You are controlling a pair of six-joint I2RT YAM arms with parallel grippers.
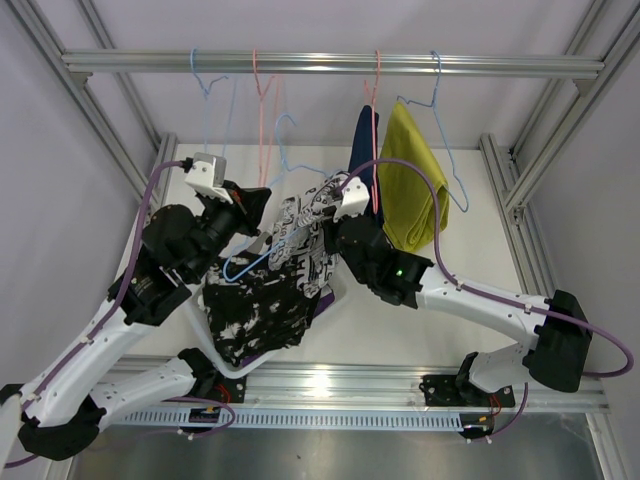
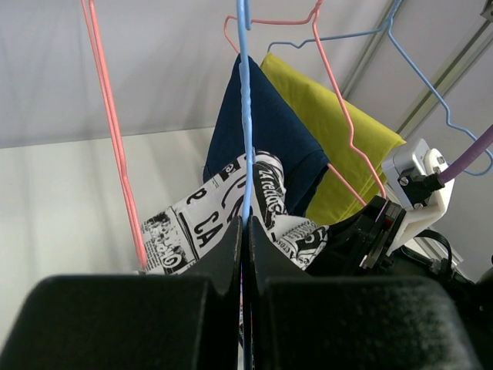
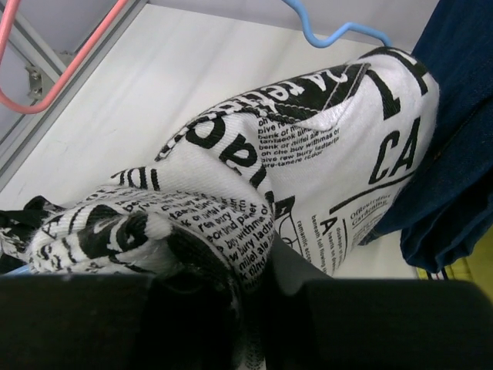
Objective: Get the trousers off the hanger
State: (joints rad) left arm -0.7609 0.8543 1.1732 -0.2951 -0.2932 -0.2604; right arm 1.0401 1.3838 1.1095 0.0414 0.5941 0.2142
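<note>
White worktop (image 1: 470,300) below a rail (image 1: 330,65): centre frame, the white printed trousers (image 3: 308,154) hang on the blue hanger (image 2: 245,116), seemingly soft and light. The left gripper (image 2: 245,239) pinches its wire; the right gripper (image 3: 254,308) pinches bunched cloth, likely the surest hold.

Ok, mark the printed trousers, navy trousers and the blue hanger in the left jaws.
printed trousers (image 3: 308,154): right wrist view, bunched cloth.
navy trousers (image 2: 269,131): left wrist view, upper fold.
blue hanger (image 2: 246,116): left wrist view, straight wire.

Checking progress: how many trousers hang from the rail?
2. Navy pair on the pink hanger; yellow pair right of it on a blue hanger. The print pair is on a third hanger in the left claw, seemingly off the rail; the right claw pinches its cloth.
</note>
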